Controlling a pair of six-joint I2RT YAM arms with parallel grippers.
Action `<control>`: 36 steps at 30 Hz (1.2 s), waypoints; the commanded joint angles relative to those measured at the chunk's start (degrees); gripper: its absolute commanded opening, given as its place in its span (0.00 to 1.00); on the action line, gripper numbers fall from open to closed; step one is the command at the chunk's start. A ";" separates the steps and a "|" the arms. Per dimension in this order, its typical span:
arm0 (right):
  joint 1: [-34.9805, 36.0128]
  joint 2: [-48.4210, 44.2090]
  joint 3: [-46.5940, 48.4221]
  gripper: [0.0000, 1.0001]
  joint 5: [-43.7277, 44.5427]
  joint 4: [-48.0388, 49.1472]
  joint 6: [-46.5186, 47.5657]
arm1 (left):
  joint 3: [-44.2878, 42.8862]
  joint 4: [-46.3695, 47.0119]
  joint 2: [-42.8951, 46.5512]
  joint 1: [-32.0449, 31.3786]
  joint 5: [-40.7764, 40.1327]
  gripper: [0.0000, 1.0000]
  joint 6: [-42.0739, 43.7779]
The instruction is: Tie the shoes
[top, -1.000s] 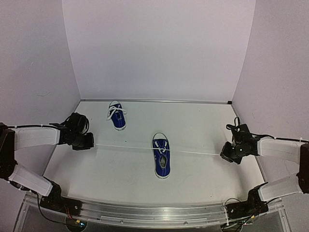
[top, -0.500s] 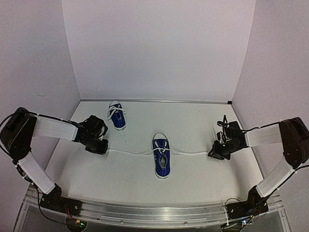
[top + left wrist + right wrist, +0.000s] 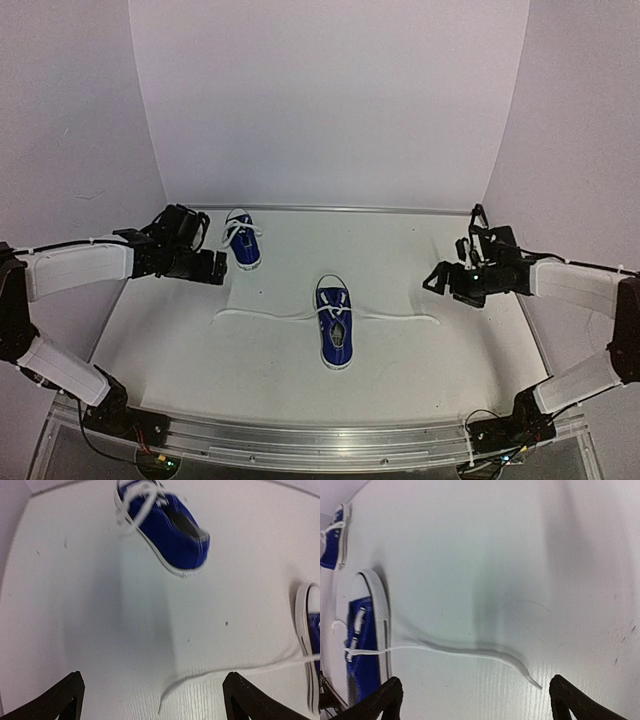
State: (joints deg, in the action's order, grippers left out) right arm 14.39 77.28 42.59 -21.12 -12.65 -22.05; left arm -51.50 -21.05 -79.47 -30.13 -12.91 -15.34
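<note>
While white laces (image 3: 465,650) lie wavy (limp), blue canvas shoes (image 3: 336,345) sit upright.

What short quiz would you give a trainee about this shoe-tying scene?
1. True or false: the left end effector and the right end effector are both open and hold nothing.
2. Fill in: the far sneaker lies closer to the ___ arm.
3. Whose white lace ends lie spread sideways on the table: A, the near sneaker, or B, the far sneaker?
Key: 1 true; 2 left; 3 A.
</note>
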 commanded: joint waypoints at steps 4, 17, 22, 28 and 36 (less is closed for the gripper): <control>-0.16 -7.03 7.80 0.98 0.96 4.37 3.55 | -4.93 8.47 1.54 0.42 -8.94 1.00 3.06; -0.16 -0.51 12.42 0.98 -19.60 21.23 -3.35 | -10.45 13.80 -18.19 -7.39 32.19 1.00 30.18; -0.16 -2.86 10.74 0.98 -17.85 21.26 -2.97 | -9.70 22.53 -24.81 -9.21 37.31 0.98 38.44; -0.15 -4.08 8.41 0.98 -17.73 20.91 -2.82 | -15.42 18.23 -32.01 -10.39 41.86 0.84 48.17; -0.15 -2.78 7.99 0.98 -21.41 20.82 -3.01 | -19.46 17.72 -37.28 -10.47 43.70 0.50 52.36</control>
State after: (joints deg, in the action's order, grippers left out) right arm 14.39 74.35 50.75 -39.64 6.24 -24.73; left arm -66.84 -3.95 -114.35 -40.25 28.33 32.58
